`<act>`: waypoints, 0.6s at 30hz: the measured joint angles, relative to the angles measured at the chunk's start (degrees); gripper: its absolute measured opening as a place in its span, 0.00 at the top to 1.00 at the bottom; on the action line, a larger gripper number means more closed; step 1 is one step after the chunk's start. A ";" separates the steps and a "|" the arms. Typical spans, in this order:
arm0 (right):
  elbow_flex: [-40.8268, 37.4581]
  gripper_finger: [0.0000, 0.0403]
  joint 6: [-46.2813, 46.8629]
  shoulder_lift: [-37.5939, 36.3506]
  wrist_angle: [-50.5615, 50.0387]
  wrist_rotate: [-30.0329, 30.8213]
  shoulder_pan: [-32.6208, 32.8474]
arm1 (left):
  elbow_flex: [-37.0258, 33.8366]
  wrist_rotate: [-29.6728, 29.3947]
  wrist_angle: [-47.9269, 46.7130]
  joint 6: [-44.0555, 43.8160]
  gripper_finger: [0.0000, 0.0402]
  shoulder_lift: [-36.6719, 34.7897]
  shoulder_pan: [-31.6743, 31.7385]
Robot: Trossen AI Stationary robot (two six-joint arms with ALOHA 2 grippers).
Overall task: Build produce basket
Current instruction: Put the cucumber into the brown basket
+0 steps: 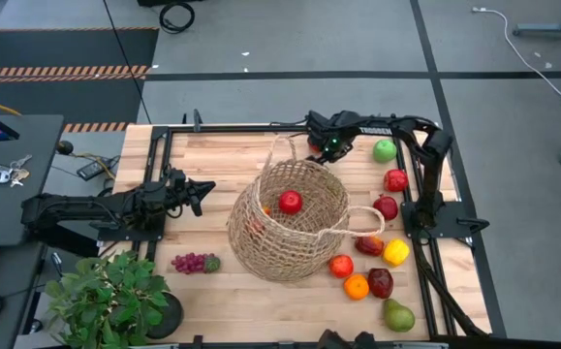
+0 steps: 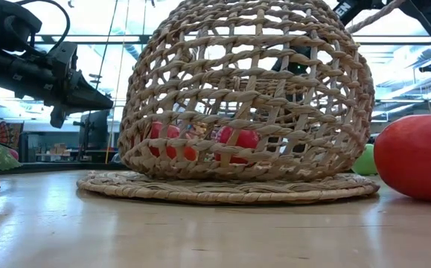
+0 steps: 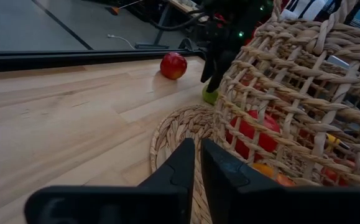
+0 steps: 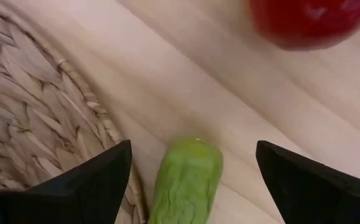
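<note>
Spread wide, the right gripper's point(image 4: 192, 165) jaws straddle a green vegetable point(image 4: 186, 180), cut off below, beside the basket point(image 1: 290, 221) mat. Left gripper point(image 3: 197, 163) is clenched empty near the basket. Produce inside is partly screened by weave.

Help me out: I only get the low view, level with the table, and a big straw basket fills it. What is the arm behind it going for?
Observer: The right gripper is at the far side of the basket. Its wrist camera shows a green piece of produce lying on the wood between its open jaws.
Operator: Is much else waiting outside the basket?
Observer: Yes. From above, fruit lies along the table's right side, among it a pear, an orange and a yellow pepper.
Operator: And the other arm?
Observer: The left gripper hangs to the left of the basket, jaws shut on nothing.
</note>
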 joint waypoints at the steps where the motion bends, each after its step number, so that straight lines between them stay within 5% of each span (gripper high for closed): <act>1: 0.00 0.14 0.21 0.26 -0.26 0.24 0.19 | 0.00 -0.01 0.00 -0.01 0.92 0.00 -0.01; 18: -3.21 0.14 2.82 1.08 -1.04 4.02 1.14 | 0.00 0.01 0.02 -0.02 0.92 0.00 -0.01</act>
